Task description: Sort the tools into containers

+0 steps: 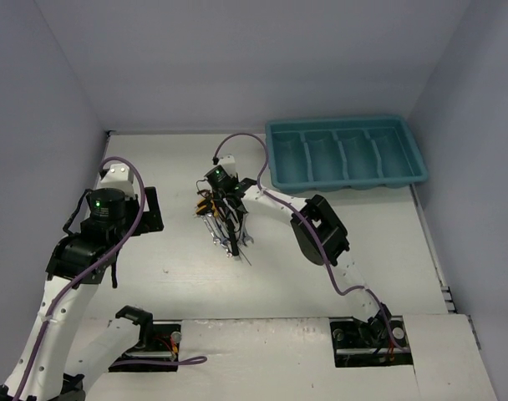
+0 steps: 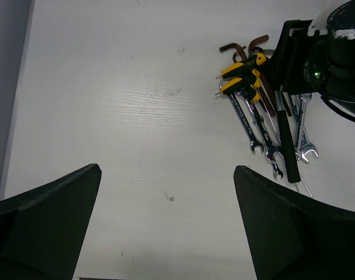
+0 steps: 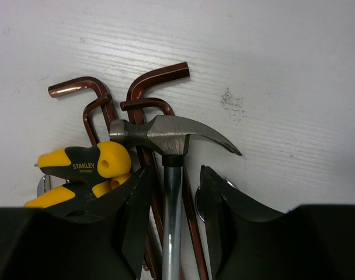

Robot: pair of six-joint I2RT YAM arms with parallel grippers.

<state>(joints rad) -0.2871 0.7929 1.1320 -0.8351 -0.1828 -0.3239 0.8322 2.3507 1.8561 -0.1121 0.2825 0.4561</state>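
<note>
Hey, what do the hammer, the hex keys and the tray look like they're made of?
The hammer looks like polished steel: head and shaft glint silver. The hex keys seem metal with a coppery-brown glossy finish. The tray is probably plastic: even matte teal, moulded rounded dividers.

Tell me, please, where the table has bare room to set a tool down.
Bare table lies between the left arm and the tool pile, and in front of the teal tray, whose compartments look empty. Crowded at the pile, where the right gripper straddles the hammer.
</note>
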